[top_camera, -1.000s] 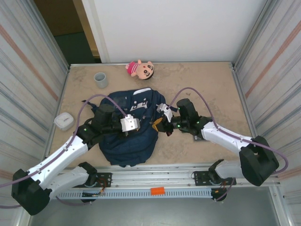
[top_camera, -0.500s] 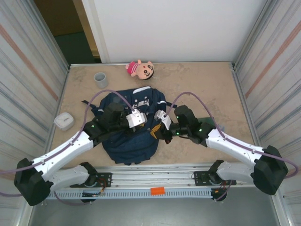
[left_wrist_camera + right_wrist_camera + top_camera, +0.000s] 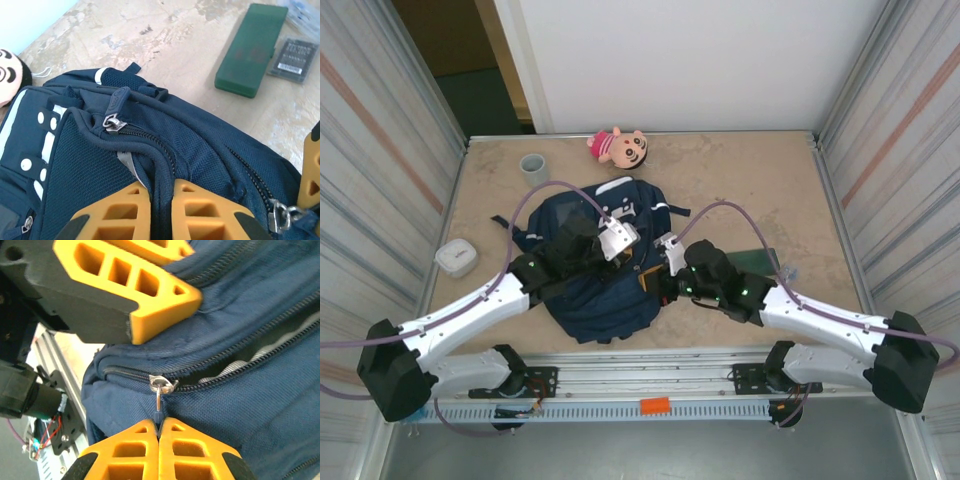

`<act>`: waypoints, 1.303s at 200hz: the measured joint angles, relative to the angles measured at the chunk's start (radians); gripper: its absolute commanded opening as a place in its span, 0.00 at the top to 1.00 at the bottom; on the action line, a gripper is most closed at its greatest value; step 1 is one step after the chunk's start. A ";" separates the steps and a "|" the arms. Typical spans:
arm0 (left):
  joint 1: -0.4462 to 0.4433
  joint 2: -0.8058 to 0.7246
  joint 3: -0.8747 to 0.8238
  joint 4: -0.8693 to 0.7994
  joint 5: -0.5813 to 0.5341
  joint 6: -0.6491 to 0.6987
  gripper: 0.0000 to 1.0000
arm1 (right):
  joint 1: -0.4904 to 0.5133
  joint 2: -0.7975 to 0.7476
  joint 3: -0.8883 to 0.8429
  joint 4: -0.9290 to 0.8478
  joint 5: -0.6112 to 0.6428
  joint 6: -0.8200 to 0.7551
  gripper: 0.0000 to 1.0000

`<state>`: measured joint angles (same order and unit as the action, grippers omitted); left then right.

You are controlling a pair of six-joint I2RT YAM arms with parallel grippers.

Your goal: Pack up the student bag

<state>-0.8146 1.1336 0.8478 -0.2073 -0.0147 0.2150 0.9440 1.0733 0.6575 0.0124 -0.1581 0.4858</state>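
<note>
Right tool (image 3: 159, 432) is clamped on the student bag's (image 3: 250, 415) zipper pull (image 3: 158, 400); left tool (image 3: 161, 190) pinches a fabric fold, green case (image 3: 248, 47) beyond on the surface (image 3: 175, 40).

We show a navy backpack (image 3: 600, 305) with white stripes and a silver zip pull (image 3: 161, 384), on a mottled beige table (image 3: 750, 175). We mark the pink doll (image 3: 618, 147) with black hair, the grey cup (image 3: 534, 169), the dark green box (image 3: 252, 47), the white case (image 3: 456, 258) and the orange fingers (image 3: 155, 310).
</note>
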 measured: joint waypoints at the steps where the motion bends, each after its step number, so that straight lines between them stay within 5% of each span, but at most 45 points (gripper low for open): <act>1: -0.001 0.000 0.001 0.000 -0.003 -0.006 1.00 | -0.003 -0.002 0.000 -0.003 0.000 0.002 1.00; 41: -0.031 -0.019 0.007 -0.006 -0.086 -0.180 1.00 | -0.142 -0.023 0.019 -0.059 -0.087 0.003 1.00; 81: -0.040 -0.020 0.020 -0.040 -0.163 -0.319 1.00 | -0.159 0.003 0.069 -0.079 -0.143 -0.028 1.00; 145: -0.049 0.119 0.165 -0.122 -0.242 -0.441 1.00 | -0.094 0.012 0.094 -0.084 -0.095 -0.029 1.00; 236: -0.047 0.125 0.167 -0.098 -0.268 -0.566 1.00 | 0.032 0.039 0.090 -0.092 0.080 0.031 1.00; 260: -0.042 0.126 0.167 -0.091 -0.268 -0.583 1.00 | 0.046 0.057 0.090 -0.100 0.139 0.029 0.90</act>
<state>-0.8566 1.2591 1.0153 -0.2985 -0.2825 -0.3679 0.9901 1.1301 0.7475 -0.0872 -0.0189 0.5152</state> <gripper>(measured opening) 0.105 0.058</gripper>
